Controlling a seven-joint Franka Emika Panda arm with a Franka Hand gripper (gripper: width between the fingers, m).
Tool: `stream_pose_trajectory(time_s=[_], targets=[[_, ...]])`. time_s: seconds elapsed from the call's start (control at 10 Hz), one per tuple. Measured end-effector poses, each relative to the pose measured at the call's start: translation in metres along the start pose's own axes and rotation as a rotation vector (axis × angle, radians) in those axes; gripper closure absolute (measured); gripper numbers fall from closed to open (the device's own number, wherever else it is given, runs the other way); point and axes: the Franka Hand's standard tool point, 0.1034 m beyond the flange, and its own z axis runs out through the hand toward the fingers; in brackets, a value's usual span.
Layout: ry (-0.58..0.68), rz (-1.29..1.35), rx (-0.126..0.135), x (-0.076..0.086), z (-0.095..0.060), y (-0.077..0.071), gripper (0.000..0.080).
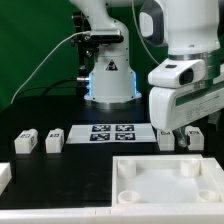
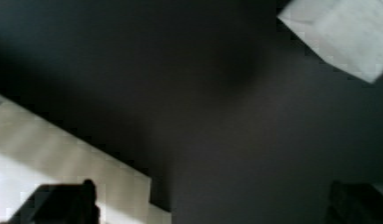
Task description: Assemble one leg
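Observation:
Several small white legs with tags lie on the black table: two at the exterior view's left (image 1: 27, 141) (image 1: 54, 141) and two at the right (image 1: 167, 140) (image 1: 193, 138). My gripper (image 1: 182, 128) hangs just above the right pair, open and empty, touching neither. In the wrist view the gripper (image 2: 214, 205) shows its dark fingers (image 2: 60, 205) wide apart with mostly black table between them. A blurred white corner (image 2: 339, 35) and a white slab (image 2: 37, 150) lie at the frame's edges; I cannot tell which parts they are.
The large flat white panel (image 1: 150, 187) with round corner sockets lies at the front. The marker board (image 1: 110, 132) lies in the middle, before the robot base (image 1: 110, 78). Another white piece (image 1: 5, 176) sits at the far left edge.

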Motion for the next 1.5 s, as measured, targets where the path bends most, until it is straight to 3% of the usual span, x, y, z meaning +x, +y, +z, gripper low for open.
stream_pose_trajectory(time_s=[0.2,0.3,0.5,0.8,0.9,1.3,1.4,1.5], targets=[[0.002,0.189,0.014,-0.001,0.001,0.001,0.0151],[-0.003,0.382,0.027,0.000,0.002,-0.006,0.0151],[-0.041,0.674,0.041,0.003,0.004,-0.034,0.0151],[-0.059,0.608,0.042,-0.007,0.013,-0.044,0.0151],[-0.132,0.596,0.051,-0.014,0.014,-0.045,0.0151],[-0.484,0.577,0.136,-0.019,0.011,-0.045,0.0151],[-0.656,0.557,0.169,-0.034,0.008,-0.057,0.0151],[-0.735,0.550,0.193,-0.037,0.012,-0.060,0.0151]])
